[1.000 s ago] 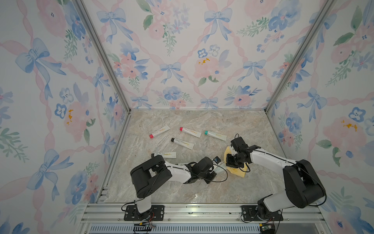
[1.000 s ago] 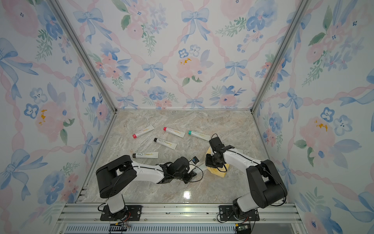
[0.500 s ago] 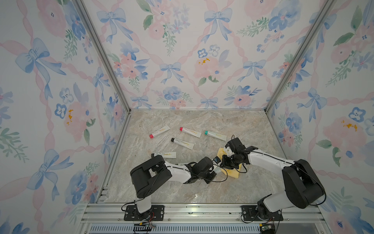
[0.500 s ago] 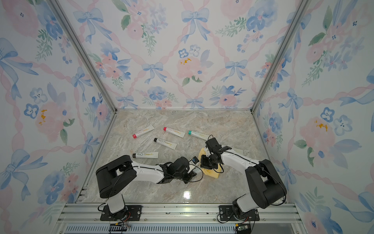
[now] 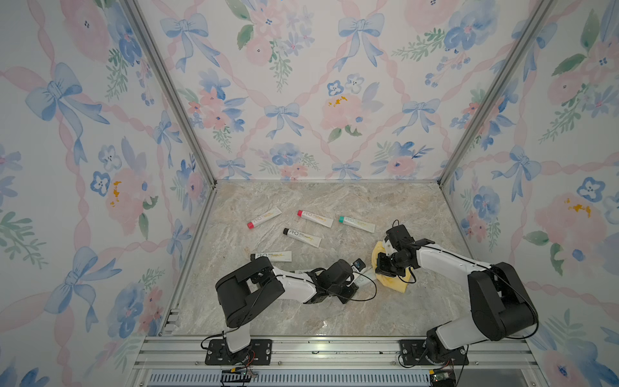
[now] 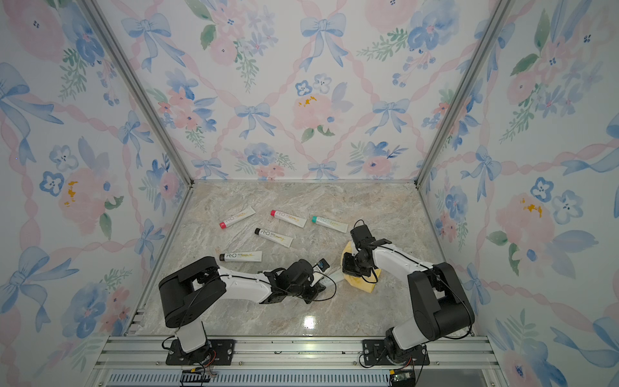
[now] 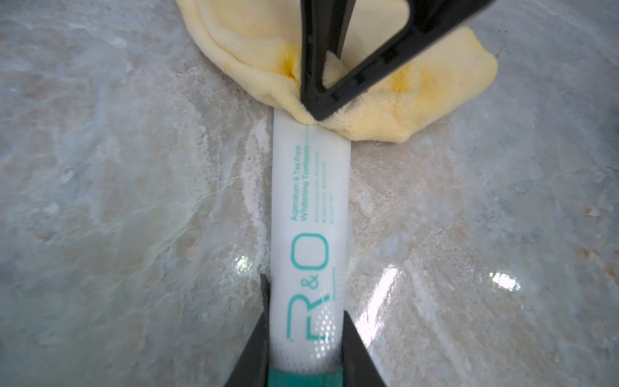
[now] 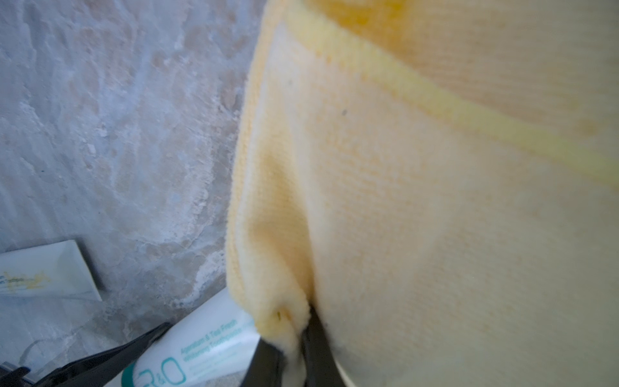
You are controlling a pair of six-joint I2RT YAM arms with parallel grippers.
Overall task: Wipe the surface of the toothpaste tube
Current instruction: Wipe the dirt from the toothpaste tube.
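Note:
The toothpaste tube [image 7: 308, 214] is white with teal R&O print and a teal cap, and it lies flat on the marble floor. My left gripper [image 7: 303, 321] is shut on it just ahead of the cap. A folded yellow cloth [image 7: 375, 77] covers the tube's flat tail end. My right gripper [image 8: 294, 338] is shut on a pinched fold of that cloth [image 8: 435, 201], right beside the tube [image 8: 207, 338]. In both top views the two grippers meet at the front middle of the floor: left gripper [image 5: 355, 284], right gripper [image 5: 383, 268], cloth [image 6: 363, 284].
Several other tubes lie further back on the floor: pink-capped [image 5: 264, 217], red-capped [image 5: 315, 218], green-capped [image 5: 356, 223], and two black-capped [image 5: 302, 237] [image 5: 271, 256]. Floral walls close in the left, back and right sides. The metal rail [image 5: 335, 345] runs along the front.
My right gripper has dragged the cloth leftward towards the left gripper and back, and the cloth still lies over the tube's tail end. The left arm has stayed put.

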